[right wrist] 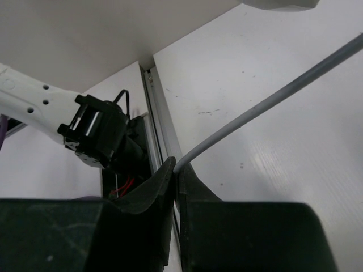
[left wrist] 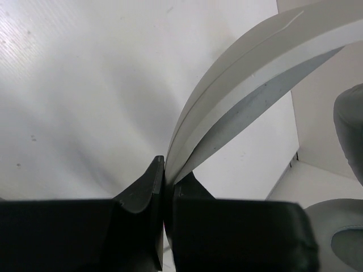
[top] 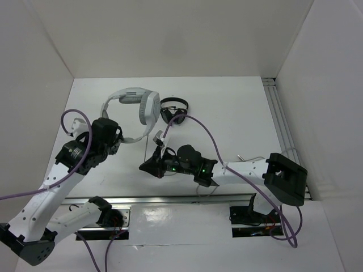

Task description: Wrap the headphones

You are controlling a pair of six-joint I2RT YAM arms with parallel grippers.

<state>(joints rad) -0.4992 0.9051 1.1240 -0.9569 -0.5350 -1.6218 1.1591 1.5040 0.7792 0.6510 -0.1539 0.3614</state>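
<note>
The left end effector is clenched on the wide headband of the white headphones, which sit toward the far side of the bench, just beside smaller black headphones. The right end effector pinches the thin grey cable, its fingers all but closed.

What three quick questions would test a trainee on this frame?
1. True or false: the left hand is shut on the headband of the white headphones.
2. What does the right hand pinch: A) the headband, B) the thin grey cable, C) nothing?
3. Fill in: in the top view, the black headphones lie to the ___ of the white headphones.

Key: 1 true; 2 B; 3 right.
</note>
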